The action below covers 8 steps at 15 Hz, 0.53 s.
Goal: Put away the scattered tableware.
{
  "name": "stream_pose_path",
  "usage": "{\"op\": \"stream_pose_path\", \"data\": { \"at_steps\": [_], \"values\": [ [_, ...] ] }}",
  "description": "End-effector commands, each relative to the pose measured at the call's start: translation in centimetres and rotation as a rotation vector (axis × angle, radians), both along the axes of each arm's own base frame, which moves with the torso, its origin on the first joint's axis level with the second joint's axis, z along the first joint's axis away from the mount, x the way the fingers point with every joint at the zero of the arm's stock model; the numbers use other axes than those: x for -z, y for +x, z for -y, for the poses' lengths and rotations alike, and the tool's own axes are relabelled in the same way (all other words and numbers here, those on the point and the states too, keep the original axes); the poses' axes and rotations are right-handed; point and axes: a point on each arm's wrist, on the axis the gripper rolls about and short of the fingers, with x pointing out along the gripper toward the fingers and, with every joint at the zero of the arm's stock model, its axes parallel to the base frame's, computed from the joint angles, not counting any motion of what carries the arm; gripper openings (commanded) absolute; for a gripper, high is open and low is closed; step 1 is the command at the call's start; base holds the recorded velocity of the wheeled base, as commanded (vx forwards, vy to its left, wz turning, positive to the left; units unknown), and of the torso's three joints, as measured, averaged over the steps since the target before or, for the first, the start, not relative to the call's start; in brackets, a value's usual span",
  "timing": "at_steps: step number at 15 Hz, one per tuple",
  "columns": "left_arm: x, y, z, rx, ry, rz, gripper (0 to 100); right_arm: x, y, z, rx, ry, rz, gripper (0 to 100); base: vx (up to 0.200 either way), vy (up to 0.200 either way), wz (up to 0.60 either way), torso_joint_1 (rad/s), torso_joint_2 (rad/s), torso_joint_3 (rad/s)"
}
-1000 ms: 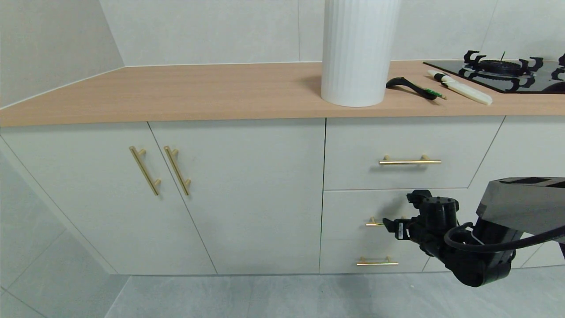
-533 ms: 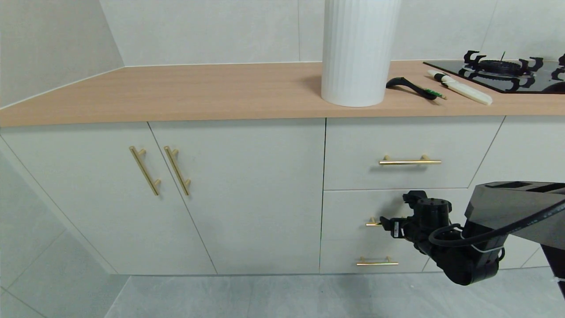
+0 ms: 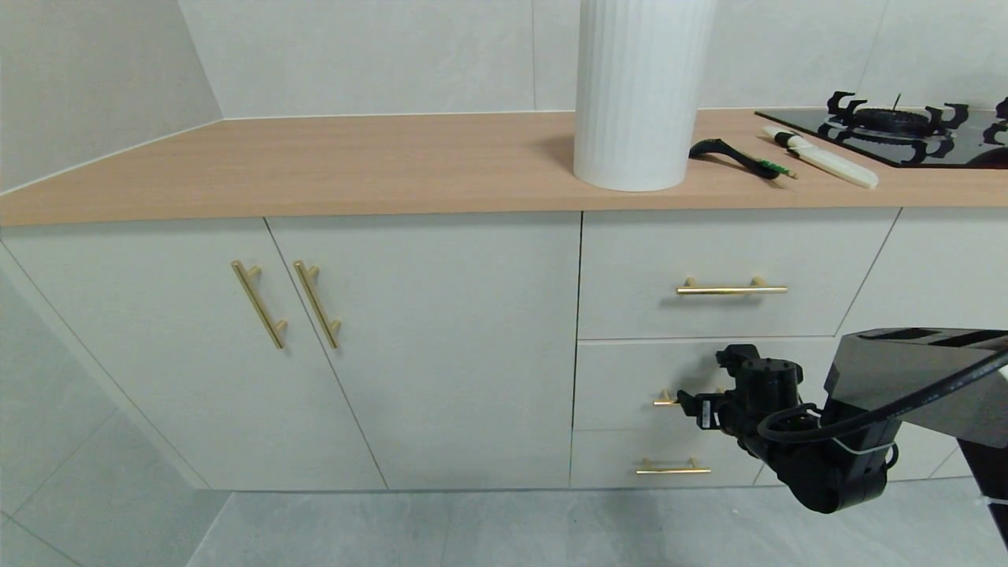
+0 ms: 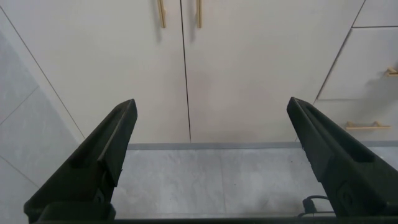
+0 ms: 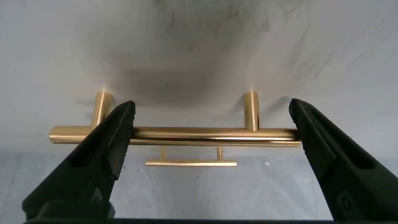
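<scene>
The scattered tableware lies on the light wooden counter [image 3: 354, 169], towards its right end and close to the front edge. A black-handled utensil with a green tip [image 3: 736, 156] sits just beside the base of a tall white ribbed cylinder vessel [image 3: 638, 94]. A cream knife-shaped piece with a dark band [image 3: 827, 157] lies slantwise between that utensil and the black glass hob [image 3: 976, 150]. Both pieces are well above and apart from the right gripper [image 3: 691, 405], which hangs low before the stack of three pale drawer fronts. It sits at the gold bar handle of the middle drawer [image 3: 665, 401]. In the right wrist view its fingers [image 5: 211, 112] are spread wide, one to each side of that handle [image 5: 186, 134], and whether they touch it cannot be told. The bottom drawer's gold handle [image 5: 189, 163] shows beyond. All three drawers are closed flush, so their contents cannot be seen, and the vessel's top is cut off, hiding what it holds. The left gripper [image 4: 211, 106] is also spread wide and holds nothing, facing the foot of the two-door cupboard.
</scene>
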Motion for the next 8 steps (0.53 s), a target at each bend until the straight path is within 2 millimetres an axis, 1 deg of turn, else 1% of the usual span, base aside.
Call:
{"op": "stream_pose_path", "data": {
  "at_steps": [1,6,7,8],
  "values": [
    [0.0,0.0,0.0,0.0,0.001,-0.001,100,0.1,-0.2,0.1,0.001,-0.001,-0.01,100,0.0,0.0,0.0,0.0,0.0,0.0],
    [0.0,0.0,0.0,0.0,0.0,-0.001,100,-0.3,-0.6,0.1,-0.002,-0.005,-0.024,100,0.0,0.0,0.0,0.0,0.0,0.0],
    [0.0,0.0,0.0,0.0,0.0,-0.001,100,-0.5,-0.8,0.2,-0.001,-0.008,-0.036,100,0.0,0.0,0.0,0.0,0.0,0.0],
    [0.0,0.0,0.0,0.0,0.001,-0.001,100,-1.3,-1.4,0.4,-0.002,-0.012,-0.057,100,0.0,0.0,0.0,0.0,0.0,0.0]
  ]
}}
